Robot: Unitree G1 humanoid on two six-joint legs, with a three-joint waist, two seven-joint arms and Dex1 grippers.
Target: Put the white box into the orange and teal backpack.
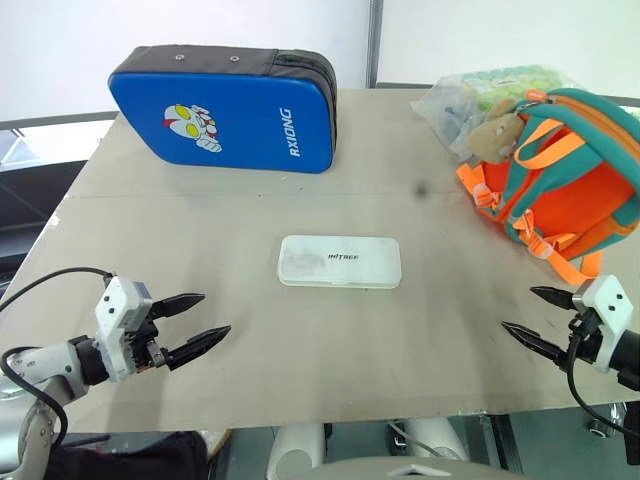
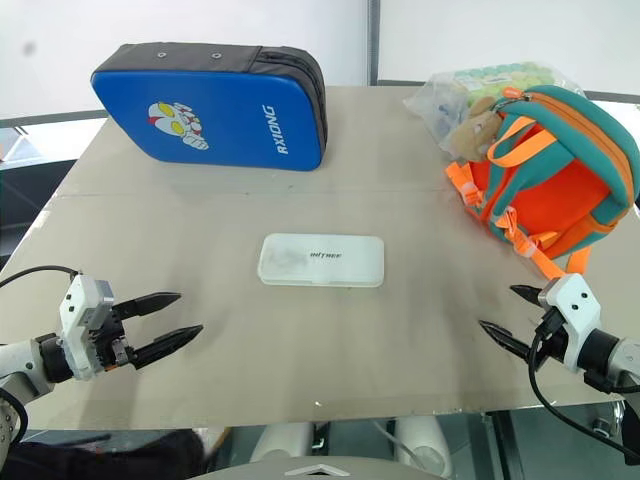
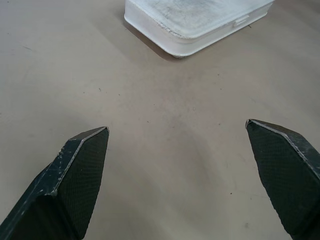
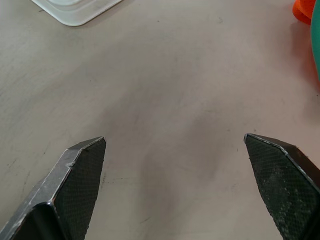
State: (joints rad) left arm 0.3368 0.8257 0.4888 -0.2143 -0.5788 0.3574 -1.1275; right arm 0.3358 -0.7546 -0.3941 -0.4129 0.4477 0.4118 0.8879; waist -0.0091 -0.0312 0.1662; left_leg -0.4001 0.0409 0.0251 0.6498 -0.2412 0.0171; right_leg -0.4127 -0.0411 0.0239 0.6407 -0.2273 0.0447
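The white box (image 1: 340, 262) lies flat at the middle of the beige table, its small dark lettering facing up; a corner of the box (image 3: 195, 22) appears ahead of my left fingers. At the table's right side rests the orange and teal backpack (image 1: 565, 175), a tan plush charm (image 1: 497, 135) on its upper part. Near the front left edge, my left gripper (image 1: 205, 317) is open and empty, pointing toward the box. My right gripper (image 1: 528, 313) is open and empty at the front right, just in front of the backpack's loose orange straps.
A large blue padded case (image 1: 225, 108) stands on the far left part of the table (image 1: 200, 230). A clear plastic bag of green items (image 1: 480, 92) lies behind the backpack. Beyond the near table edge lies the floor.
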